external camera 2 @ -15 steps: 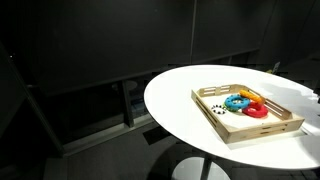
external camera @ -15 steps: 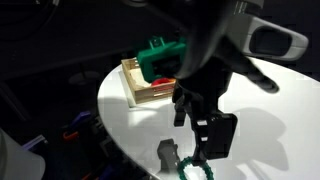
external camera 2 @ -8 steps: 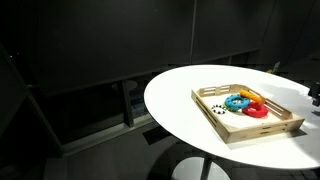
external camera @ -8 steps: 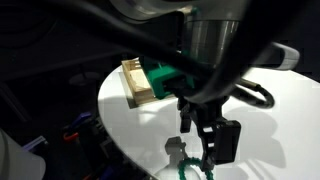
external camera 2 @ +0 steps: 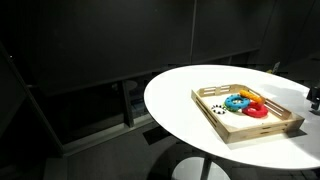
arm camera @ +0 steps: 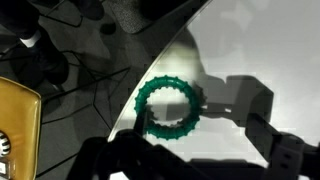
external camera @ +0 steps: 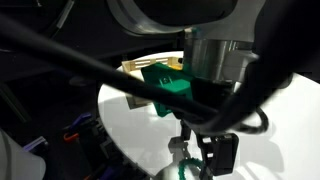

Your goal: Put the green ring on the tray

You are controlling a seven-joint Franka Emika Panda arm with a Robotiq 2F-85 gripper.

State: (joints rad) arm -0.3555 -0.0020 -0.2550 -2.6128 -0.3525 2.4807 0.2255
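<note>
The green ring (arm camera: 168, 108), teal with a beaded rim, lies flat on the white round table (arm camera: 250, 50) close to its edge. In the wrist view my gripper (arm camera: 180, 125) is open and low over the ring, with one finger against the ring's left side. In an exterior view the gripper (external camera: 205, 160) hangs just above the ring (external camera: 187, 172) at the table's near edge. The light-wood tray (external camera 2: 265, 131) stands on the far side of the table and holds blue, orange and red rings. Only its corner (external camera: 132, 68) shows behind my arm.
My arm fills most of an exterior view and carries a green plastic part (external camera: 165, 82). The table edge (arm camera: 150, 75) runs right beside the ring, with dark floor, cables and a yellow object (arm camera: 15, 125) below. White tabletop (external camera 2: 180, 90) lies between ring and tray.
My arm has come down and forward over the ring, and the gripper now sits lower around it. The ring and the tray have not moved.
</note>
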